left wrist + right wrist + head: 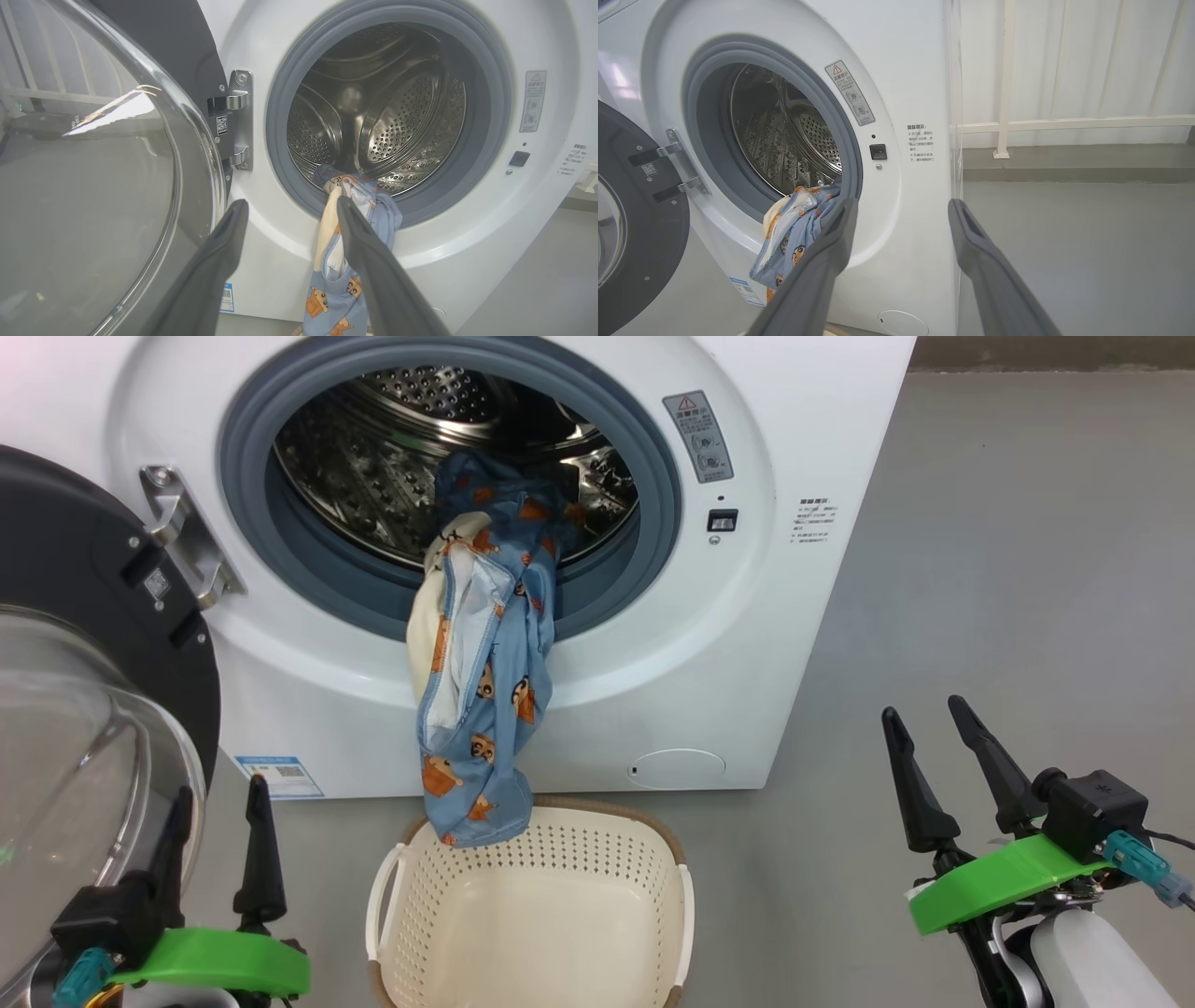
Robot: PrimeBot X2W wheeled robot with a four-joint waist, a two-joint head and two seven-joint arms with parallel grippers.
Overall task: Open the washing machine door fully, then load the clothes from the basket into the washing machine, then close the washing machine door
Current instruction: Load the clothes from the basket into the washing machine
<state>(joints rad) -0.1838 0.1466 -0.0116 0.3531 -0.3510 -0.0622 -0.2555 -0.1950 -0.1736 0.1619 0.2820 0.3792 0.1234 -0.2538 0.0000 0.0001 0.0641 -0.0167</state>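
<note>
Load: light blue animal-print fabric clothes [481,644] hung from the big white boxy washing machine [822,448] mouth.
Tools: left tool [219,789], right tool [922,709] gaped empty.
Advice: dangling end wanted pinching low, then pushing deep.

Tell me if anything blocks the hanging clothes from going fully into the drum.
Nothing visible does. The washing machine door is swung open at the left, and the clothes just drape over the lower lip of the grey gasket.
</note>
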